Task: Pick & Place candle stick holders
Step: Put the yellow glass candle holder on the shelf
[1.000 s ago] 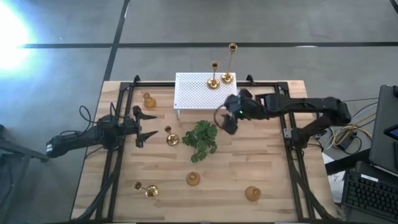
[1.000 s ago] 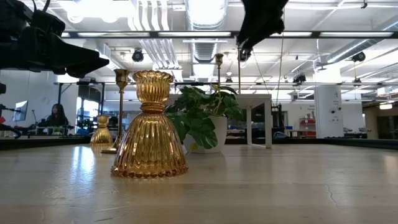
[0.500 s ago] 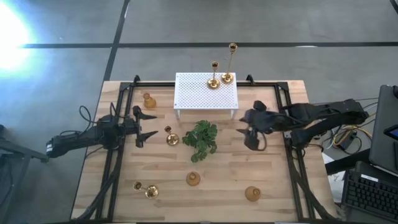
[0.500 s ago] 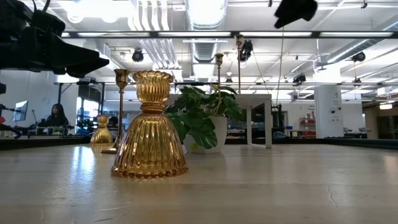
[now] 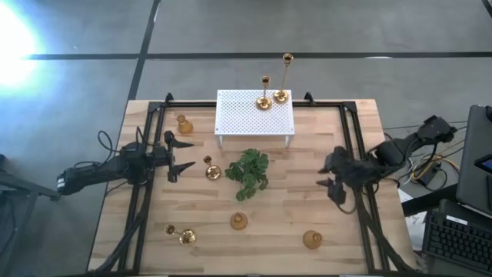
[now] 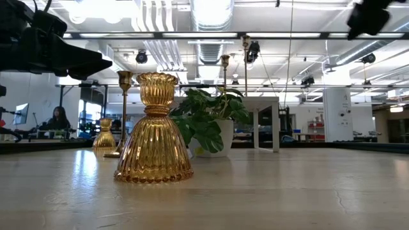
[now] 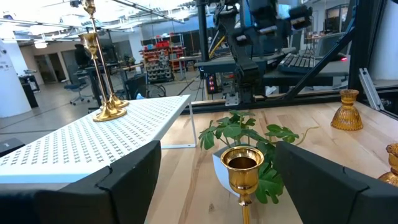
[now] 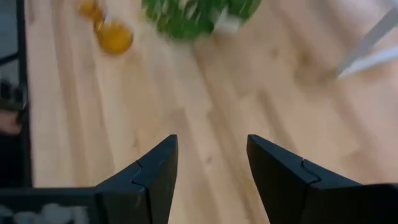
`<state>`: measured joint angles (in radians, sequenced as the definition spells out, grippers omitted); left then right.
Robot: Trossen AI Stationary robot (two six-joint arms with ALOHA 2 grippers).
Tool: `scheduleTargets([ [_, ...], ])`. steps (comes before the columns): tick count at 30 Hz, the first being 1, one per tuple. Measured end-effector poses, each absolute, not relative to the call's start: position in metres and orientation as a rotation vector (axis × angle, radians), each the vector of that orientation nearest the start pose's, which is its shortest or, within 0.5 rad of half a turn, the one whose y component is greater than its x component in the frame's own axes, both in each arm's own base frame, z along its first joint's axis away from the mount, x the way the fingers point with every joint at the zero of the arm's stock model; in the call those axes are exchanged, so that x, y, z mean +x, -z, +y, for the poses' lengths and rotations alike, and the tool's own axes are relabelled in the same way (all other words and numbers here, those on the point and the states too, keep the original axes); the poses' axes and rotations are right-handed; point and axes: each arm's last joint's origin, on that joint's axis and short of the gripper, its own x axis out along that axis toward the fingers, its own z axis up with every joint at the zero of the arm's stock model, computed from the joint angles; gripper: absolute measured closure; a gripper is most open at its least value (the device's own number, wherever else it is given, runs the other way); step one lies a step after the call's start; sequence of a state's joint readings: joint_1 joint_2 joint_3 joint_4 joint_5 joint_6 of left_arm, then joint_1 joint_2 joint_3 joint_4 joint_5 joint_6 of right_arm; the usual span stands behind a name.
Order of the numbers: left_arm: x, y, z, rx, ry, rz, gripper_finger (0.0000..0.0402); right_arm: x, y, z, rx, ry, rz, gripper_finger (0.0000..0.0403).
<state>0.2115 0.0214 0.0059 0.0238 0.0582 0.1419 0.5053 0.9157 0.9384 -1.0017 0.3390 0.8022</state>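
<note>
Hovering empty over bare wood near the table's right rail, right gripper [image 5: 334, 175] fingers spread apart; left gripper [image 5: 181, 156] likewise parted and empty, just left of a short-stemmed holder [image 5: 211, 169] beside the green plant [image 5: 249, 171]. Two tall holders [image 5: 274, 96] stand on the back edge of the white perforated stand [image 5: 246, 115]; one squat holder [image 5: 184, 123] at far left, two squat ones [image 5: 239, 221] and [image 5: 311, 239] near the front, one stemmed holder [image 5: 180, 234] standing front left.
</note>
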Motion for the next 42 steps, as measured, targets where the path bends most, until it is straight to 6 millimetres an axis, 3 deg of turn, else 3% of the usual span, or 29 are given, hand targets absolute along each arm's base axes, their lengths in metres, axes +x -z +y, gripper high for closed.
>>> scheduleTargets([
  [7,0.097,-0.166,0.019,0.143,-0.154,0.002,0.0083,0.118,-0.268,0.101,0.388,0.152,1.001,0.0221],
  [19,0.097,-0.166,0.019,0.143,-0.153,0.002,0.0083,0.084,-0.224,0.159,0.462,0.241,1.099,0.0243],
  [29,0.097,-0.166,0.019,0.143,-0.153,0.002,0.0083,0.101,-0.193,0.214,0.633,0.171,1.07,0.0244],
  [42,0.097,-0.166,0.019,0.143,-0.154,0.002,0.0083,0.125,-0.151,0.267,0.58,0.25,1.009,0.0245],
])
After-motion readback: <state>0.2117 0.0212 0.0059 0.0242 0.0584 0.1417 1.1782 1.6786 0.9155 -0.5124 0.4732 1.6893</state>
